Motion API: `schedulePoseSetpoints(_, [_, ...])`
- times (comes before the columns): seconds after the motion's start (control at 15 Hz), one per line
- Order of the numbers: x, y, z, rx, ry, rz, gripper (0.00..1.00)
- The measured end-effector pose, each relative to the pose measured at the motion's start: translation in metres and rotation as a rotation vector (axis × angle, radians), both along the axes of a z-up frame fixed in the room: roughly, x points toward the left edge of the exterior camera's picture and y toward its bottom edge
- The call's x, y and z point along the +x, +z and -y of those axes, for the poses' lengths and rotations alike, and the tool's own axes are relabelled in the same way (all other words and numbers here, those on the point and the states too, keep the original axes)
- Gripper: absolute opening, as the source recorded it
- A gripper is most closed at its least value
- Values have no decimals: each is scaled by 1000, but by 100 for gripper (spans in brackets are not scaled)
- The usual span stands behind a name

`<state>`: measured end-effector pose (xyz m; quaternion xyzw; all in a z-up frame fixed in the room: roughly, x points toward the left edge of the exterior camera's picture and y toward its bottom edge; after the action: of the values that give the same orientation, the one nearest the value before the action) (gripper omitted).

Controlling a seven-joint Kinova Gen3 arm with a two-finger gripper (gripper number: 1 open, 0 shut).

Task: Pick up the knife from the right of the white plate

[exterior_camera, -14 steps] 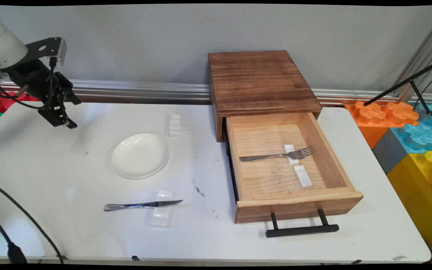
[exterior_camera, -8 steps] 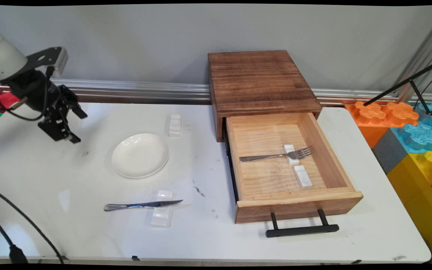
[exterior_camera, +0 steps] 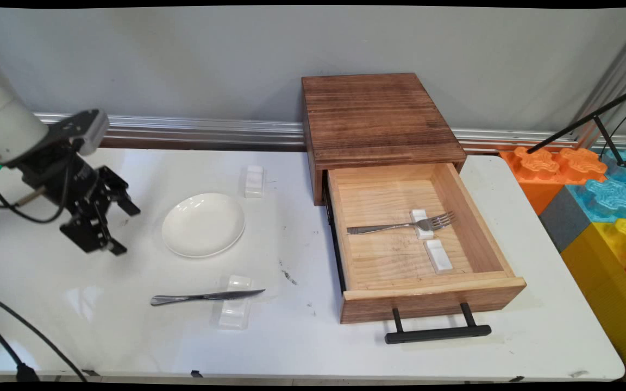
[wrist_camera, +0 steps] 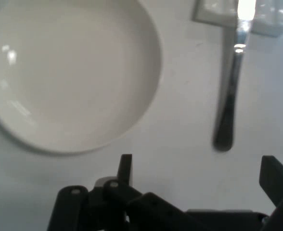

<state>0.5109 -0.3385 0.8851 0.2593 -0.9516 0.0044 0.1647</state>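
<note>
At the left of the frame the black gripper hangs with fingers spread wide and empty, just left of one white plate. Below it lies one knife across a clear rest. One fork lies in the open wooden drawer — with two white rests; a third stands above the plate.

Round white plate lies upright beside the knife.
</note>
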Motion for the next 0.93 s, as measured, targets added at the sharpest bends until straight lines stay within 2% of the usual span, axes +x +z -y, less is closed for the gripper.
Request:
schedulePoseSetpoints(0.4, [-36,-36,-12,6,-33,-78,100])
schedulePoseSetpoints(0.93, [-69,-87,-9,-26,-90,-110,100])
